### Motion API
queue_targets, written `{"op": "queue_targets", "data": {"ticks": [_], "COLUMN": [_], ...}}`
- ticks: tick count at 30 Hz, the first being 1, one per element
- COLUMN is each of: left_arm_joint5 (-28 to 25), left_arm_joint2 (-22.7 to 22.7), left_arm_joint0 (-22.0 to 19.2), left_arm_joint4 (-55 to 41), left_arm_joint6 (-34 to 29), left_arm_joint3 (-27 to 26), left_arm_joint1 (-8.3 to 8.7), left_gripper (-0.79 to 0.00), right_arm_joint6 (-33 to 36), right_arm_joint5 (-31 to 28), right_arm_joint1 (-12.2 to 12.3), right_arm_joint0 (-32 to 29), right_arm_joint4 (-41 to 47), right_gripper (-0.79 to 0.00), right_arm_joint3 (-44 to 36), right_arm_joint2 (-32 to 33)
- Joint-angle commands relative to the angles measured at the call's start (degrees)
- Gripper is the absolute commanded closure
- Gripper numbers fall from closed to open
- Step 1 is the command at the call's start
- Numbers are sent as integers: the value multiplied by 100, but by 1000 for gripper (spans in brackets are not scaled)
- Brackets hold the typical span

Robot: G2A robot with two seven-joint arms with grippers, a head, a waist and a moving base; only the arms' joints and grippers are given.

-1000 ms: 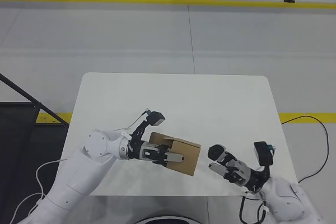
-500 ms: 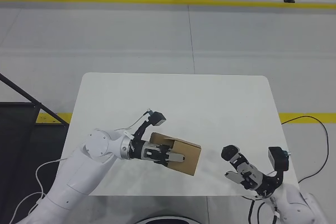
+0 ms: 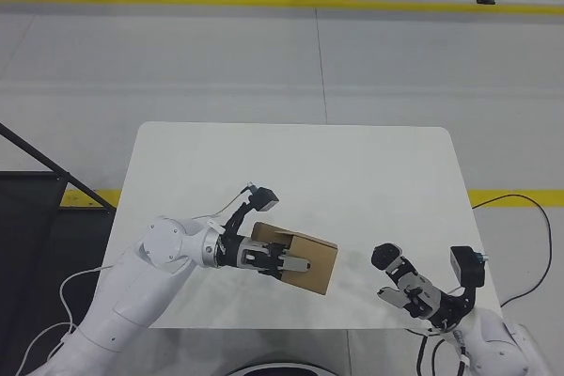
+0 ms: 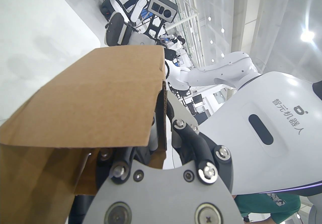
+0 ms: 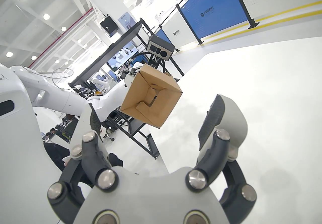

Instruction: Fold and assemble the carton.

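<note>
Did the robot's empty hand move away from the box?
Yes. The right hand backed away from the carton toward the table's right edge, then stopped.

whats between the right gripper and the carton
Nothing but a bare stretch of table lies between the right gripper and the carton. The top view shows the gap.
</note>
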Motion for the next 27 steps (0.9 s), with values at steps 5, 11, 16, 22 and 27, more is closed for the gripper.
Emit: {"op": "queue_targets", "data": {"ticks": [5,11,16,22,27], "left_arm_joint5": [524,793,776,1101,1101], "left_arm_joint2": [-75,-117,-229,-230,-230], "left_arm_joint0": [-3,-217,-437,-460,-460], "left_arm_joint4": [1206,1815,2531,3272,3272], "left_arm_joint6": [268,-298,-663,-693,-693], "left_arm_joint3": [-393,-736,-1107,-1705,-1705], "left_arm_joint1": [67,143,219,273,273], "left_gripper": [0,0,0,0,0], "right_arm_joint6": [0,0,0,0,0], "right_arm_joint5": [0,0,0,0,0], "right_arm_joint1": [0,0,0,0,0], "right_arm_joint0": [0,0,0,0,0], "right_arm_joint4": [0,0,0,0,0], "right_gripper": [-785,-785,-785,-785,-785], "right_arm_joint3": [0,0,0,0,0], "right_arm_joint2": [0,0,0,0,0]}}
